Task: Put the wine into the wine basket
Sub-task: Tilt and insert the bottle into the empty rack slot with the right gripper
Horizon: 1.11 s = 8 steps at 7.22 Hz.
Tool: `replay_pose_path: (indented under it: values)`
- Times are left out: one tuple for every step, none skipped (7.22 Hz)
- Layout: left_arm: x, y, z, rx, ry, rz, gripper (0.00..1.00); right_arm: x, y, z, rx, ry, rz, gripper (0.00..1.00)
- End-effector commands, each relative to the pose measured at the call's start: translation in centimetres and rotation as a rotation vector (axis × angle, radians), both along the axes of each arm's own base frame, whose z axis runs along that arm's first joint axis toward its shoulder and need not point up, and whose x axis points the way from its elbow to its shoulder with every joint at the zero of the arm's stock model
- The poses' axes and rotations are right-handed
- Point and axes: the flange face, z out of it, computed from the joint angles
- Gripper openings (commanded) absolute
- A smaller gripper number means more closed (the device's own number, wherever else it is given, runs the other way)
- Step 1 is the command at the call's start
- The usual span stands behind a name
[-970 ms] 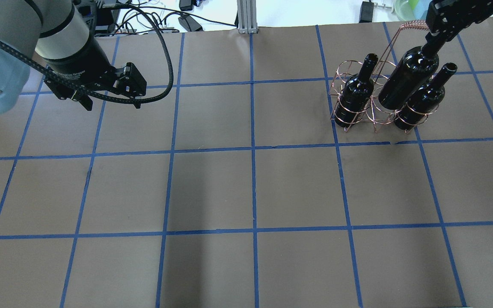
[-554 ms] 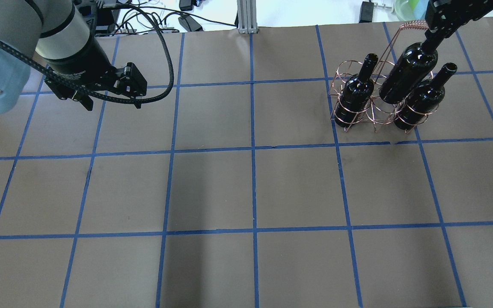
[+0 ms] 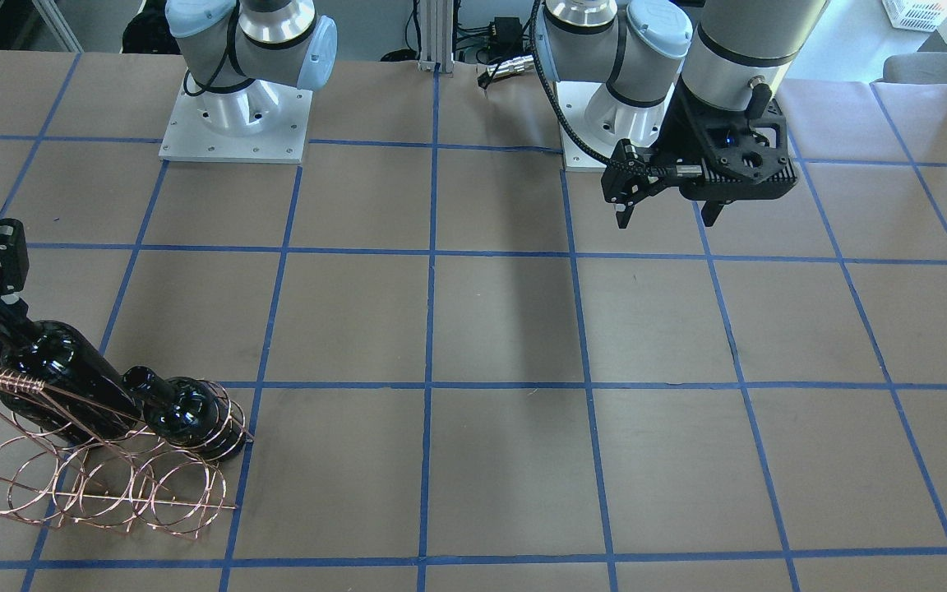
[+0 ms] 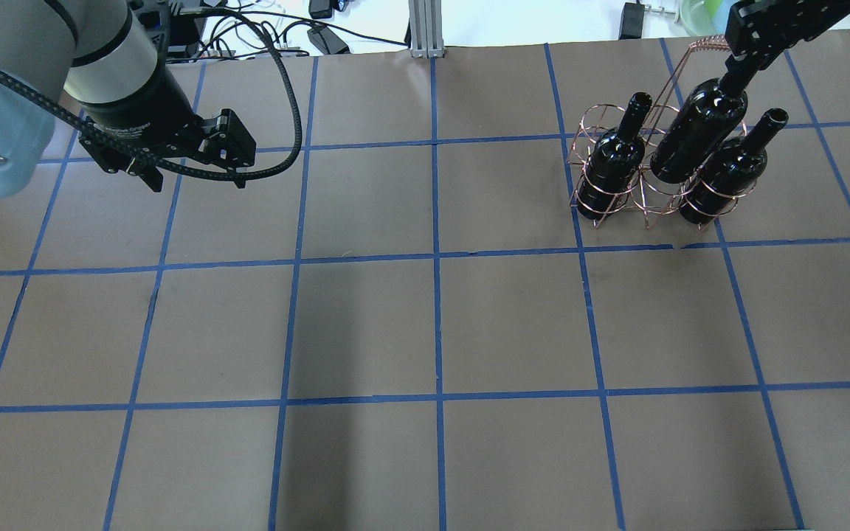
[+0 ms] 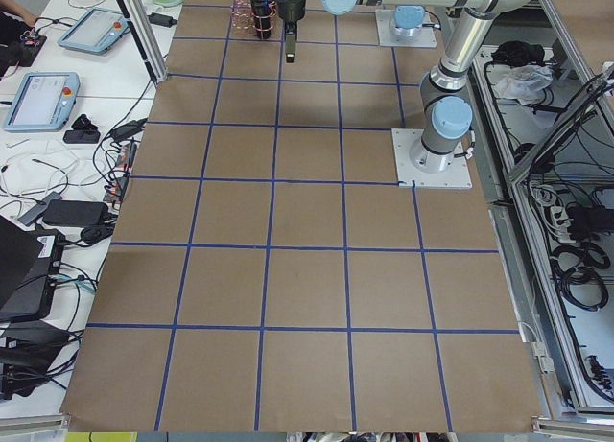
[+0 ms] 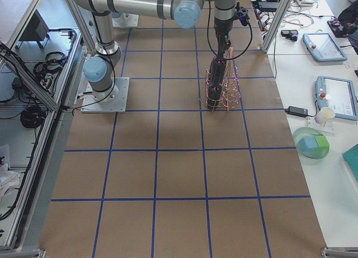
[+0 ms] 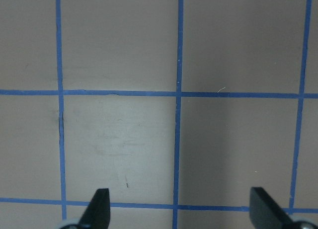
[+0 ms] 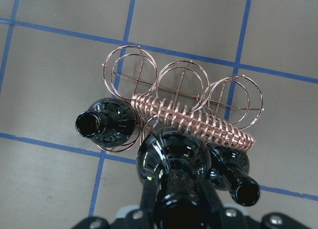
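The wine (image 4: 698,144) was clamped at the neck by the right gripper (image 4: 736,72), base inside the wine basket (image 8: 195,119); the left gripper (image 4: 195,182) was found spread, empty.

In the upper right of the overhead view, the right gripper (image 4: 735,68), clamped on the neck of the wine (image 4: 698,133), is lowering slightly. The wine is looking smaller and is sinking deeper into the middle ring of the wine basket (image 4: 650,206). At the upper left, the left gripper (image 4: 196,184) is holding still.
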Motion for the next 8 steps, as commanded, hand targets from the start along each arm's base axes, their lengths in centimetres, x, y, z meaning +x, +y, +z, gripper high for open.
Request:
replay_pose_path:
  values:
    - [-0.1, 0.0, 0.0, 0.0, -0.002, -0.003, 1.0, -0.2, -0.6, -1.1, 0.018, -0.001, 0.001, 0.0]
    - [-0.1, 0.0, 0.0, 0.002, -0.002, -0.003, 1.0, -0.2, -0.9, -1.6, 0.023, -0.004, 0.001, 0.0]
    - [-0.1, 0.0, 0.0, 0.002, -0.003, -0.004, 1.0, -0.3, -1.2, -1.9, 0.025, -0.004, 0.002, 0.0]
    - [-0.1, 0.0, 0.0, 0.002, -0.003, -0.004, 1.0, -0.4, -1.6, -2.6, 0.036, -0.007, 0.004, 0.0]
    - [-0.1, 0.0, 0.0, 0.0, -0.003, -0.006, 1.0, -0.5, -1.9, -3.1, 0.037, -0.009, 0.006, 0.0]
    - [-0.1, 0.0, 0.0, 0.0, -0.003, -0.004, 1.0, -0.6, -2.2, -3.6, 0.041, -0.008, 0.008, 0.0]
    - [-0.1, 0.0, 0.0, 0.0, -0.003, -0.006, 1.0, -0.7, -2.6, -4.5, 0.048, -0.01, 0.008, 0.0]
    - [0.0, 0.0, 0.0, 0.0, -0.005, -0.006, 1.0, -0.7, -3.0, -5.1, 0.058, -0.009, 0.008, 0.0]
